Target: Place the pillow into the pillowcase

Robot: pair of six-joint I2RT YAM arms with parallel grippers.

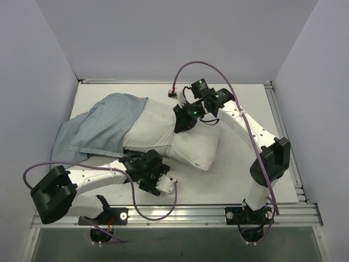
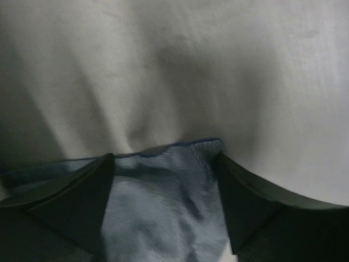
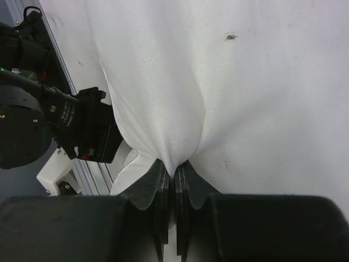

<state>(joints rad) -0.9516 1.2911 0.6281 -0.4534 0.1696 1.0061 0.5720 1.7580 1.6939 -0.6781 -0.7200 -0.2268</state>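
The white pillow lies across the middle of the table, its left end tucked inside the pale grey-blue pillowcase. My right gripper sits on the pillow's top at the far side. In the right wrist view it is shut on a pinched fold of the pillow's cloth. My left gripper is at the pillow's near edge by the pillowcase mouth. In the left wrist view its jaws stand wide apart with blue pillowcase fabric lying between them, below the pillow.
Grey walls close in the white table on the left, back and right. A metal rail runs along the near edge. Purple cables loop off both arms. The left arm's dark body shows beside the pillow in the right wrist view.
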